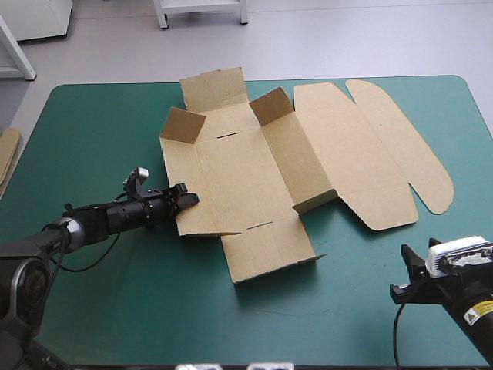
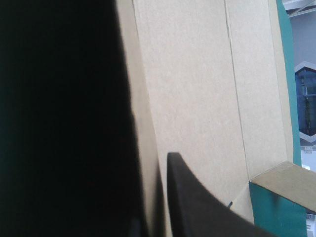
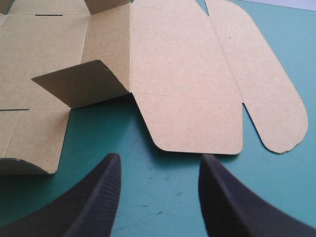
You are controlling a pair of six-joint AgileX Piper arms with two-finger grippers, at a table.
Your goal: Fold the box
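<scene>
Gripping the box (image 1: 254,166), mid-table, by its left wall with the left claw (image 1: 185,198), right claw (image 3: 160,158) released over the near-right corner. Could drag it all askew if lifted one-sided.

I see the teal-green cover (image 1: 100,123) over the table, and an edge of brown board (image 1: 6,154) beside its left edge.

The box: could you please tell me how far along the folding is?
Early. Done: only the corner flaps of the box stand up. In hand: the left gripper is shut on its left edge. Left: raising and tucking the walls; the lid lies flat, and the right gripper is open.
</scene>
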